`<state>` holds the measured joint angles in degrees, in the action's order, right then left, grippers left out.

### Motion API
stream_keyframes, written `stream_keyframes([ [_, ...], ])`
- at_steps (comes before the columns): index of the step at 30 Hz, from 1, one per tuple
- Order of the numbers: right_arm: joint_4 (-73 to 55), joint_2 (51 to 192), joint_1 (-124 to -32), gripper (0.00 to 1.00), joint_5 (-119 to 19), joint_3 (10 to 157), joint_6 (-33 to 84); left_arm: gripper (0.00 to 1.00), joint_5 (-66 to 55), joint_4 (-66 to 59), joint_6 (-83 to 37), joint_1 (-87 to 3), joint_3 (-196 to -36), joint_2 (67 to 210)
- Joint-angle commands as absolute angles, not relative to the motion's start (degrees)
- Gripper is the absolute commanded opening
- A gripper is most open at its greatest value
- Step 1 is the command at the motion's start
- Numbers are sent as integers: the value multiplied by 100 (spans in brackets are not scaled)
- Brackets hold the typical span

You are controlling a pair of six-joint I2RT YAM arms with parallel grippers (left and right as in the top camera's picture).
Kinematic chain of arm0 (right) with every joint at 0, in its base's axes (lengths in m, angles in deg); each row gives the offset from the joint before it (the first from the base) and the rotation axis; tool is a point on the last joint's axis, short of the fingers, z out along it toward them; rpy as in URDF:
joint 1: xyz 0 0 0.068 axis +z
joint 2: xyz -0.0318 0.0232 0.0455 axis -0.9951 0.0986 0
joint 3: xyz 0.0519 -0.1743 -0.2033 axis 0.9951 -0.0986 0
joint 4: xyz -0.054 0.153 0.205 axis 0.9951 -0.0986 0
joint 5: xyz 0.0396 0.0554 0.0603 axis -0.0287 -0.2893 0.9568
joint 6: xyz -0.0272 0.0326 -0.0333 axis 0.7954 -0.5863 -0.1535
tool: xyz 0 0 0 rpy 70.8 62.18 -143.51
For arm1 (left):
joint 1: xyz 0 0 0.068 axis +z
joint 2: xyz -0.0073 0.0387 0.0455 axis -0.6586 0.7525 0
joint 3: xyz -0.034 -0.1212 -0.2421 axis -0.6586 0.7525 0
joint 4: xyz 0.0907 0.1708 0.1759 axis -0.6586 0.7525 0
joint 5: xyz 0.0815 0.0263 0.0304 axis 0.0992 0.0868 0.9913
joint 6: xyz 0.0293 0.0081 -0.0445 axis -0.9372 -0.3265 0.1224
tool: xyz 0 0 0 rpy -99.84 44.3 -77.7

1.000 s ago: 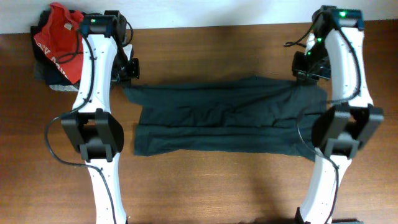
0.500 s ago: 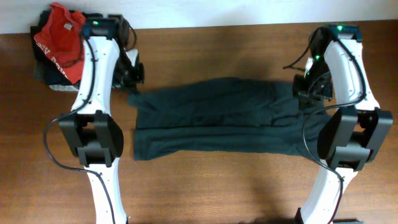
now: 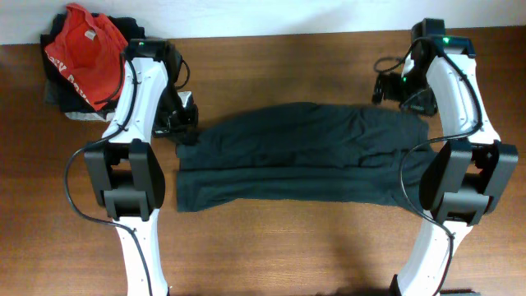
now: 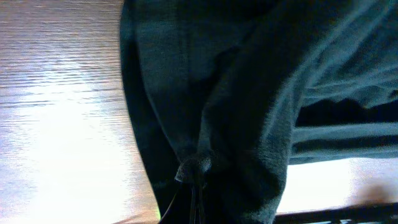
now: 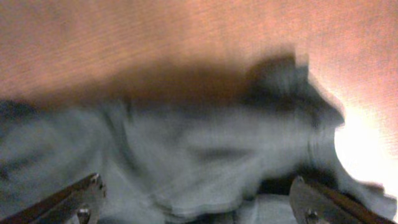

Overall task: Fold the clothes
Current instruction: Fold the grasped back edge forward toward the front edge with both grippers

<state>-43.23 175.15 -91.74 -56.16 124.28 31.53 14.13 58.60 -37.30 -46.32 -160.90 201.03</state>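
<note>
Clothes (image 3: 304,156) lie flat mid-counter (image 3: 271,247), long axis left to right, spanning between my arms. My left tool (image 3: 184,127) at left end, clenched on bunched corner of cloth. My right tool (image 5: 199,199) just over far right end, spread wide, grasping nothing. Next fold likely runs along that axis, I judge; left tool has the grip.

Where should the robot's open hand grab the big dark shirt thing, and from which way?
Probably the far right corner of the dark garment, coming straight down from above with the open right gripper. The cloth lies flat on the table, so only a corner can be pinched, and that one is nearest. The left gripper pinches the opposite end.
</note>
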Motion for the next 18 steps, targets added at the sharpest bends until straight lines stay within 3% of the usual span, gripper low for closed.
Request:
stream_keyframes([
  [1, -3899, 17609, -9152, 99, -5170, 12420, 3609, 0, 1192, 5871, -3824, -4827, -16073, 19957],
  [10, -2996, 18229, -9152, 99, -4816, 12420, 3697, 0, 1260, 5871, -3824, -5095, -16073, 19957],
  [18, -2882, 18767, -9148, 97, -3470, 12420, 3751, 0, 1262, 5871, -3827, -5093, -16073, 19957],
])
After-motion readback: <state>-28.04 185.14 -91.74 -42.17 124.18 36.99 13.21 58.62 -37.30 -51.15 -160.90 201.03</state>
